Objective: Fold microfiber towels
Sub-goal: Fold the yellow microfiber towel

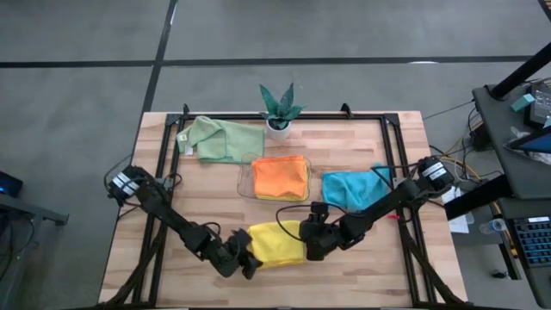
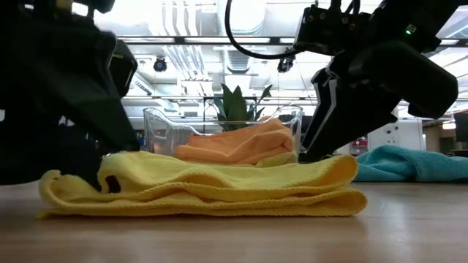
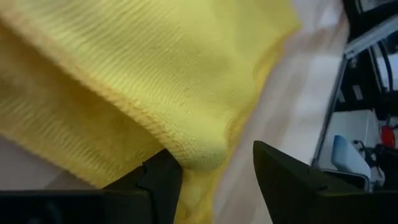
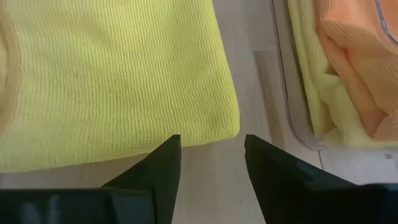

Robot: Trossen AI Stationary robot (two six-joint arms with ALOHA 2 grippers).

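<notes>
Tray (image 1: 244, 182): clear plastic, set mid-desk; an orange towel (image 1: 281, 176) is held folded inside, with a yellow towel (image 4: 314, 93) seen under it.
Folded yellow towel (image 1: 277, 243): laid flat on the desk (image 1: 344, 146) just in front of the tray, doubled over.
Left hand (image 1: 250, 263): placed at that towel's left corner, fingers parted; the corner lies between them, ungripped.
Right hand (image 1: 312, 244): placed at the towel's right edge, beside the tray, fingers apart, nothing held.
Teal towel (image 1: 353, 188): spread right of the tray.
Green towel (image 1: 220, 139): crumpled behind-left of the tray.
Plant (image 1: 279, 110): stood behind the tray.
</notes>
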